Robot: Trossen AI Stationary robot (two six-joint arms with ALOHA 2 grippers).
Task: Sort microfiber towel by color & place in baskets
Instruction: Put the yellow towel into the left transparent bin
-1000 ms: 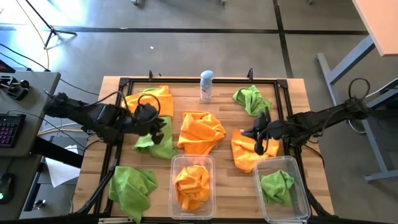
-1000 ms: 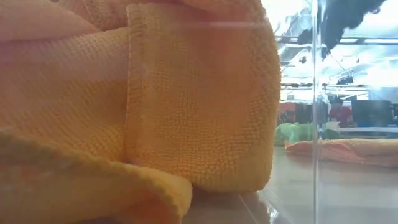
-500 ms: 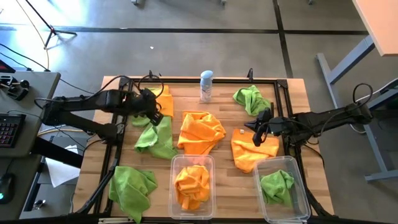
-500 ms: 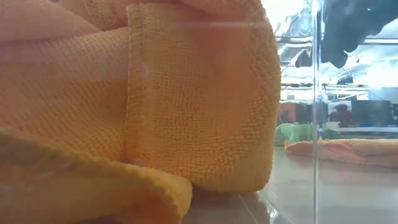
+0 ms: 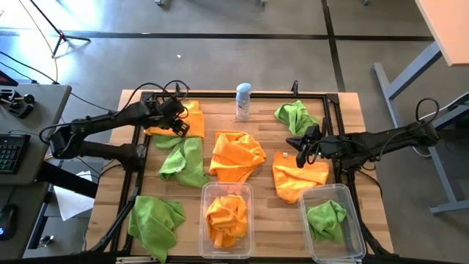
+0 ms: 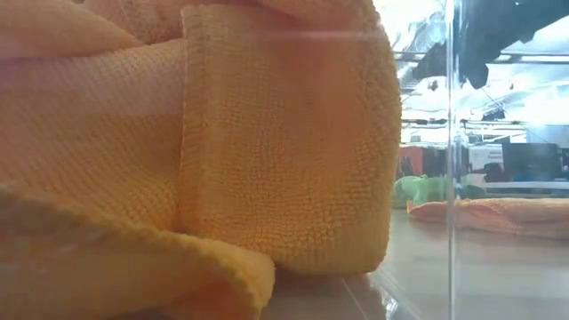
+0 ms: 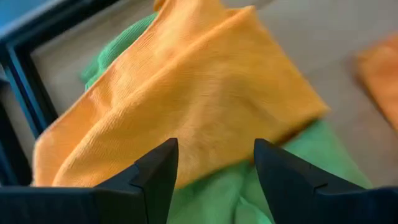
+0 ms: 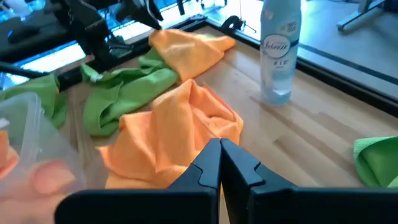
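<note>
the wooden table [image 5: 344,110] stands on a grey concrete floor [image 5: 220,51] crossed by dark seams. a black frame [image 5: 220,94] edges the tabletop. to the left sits a grey desk [image 5: 29,139] with a keyboard [image 5: 9,152] and cables. a pale tabletop corner [image 5: 447,22] on grey legs [image 5: 396,88] fills the upper right. in the low view, a bright ceiling [image 6: 524,89] and dim shelving lie beyond.

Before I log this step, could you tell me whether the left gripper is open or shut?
Open: the left gripper shows a clear gap between its fingers, over the orange towel.
</note>
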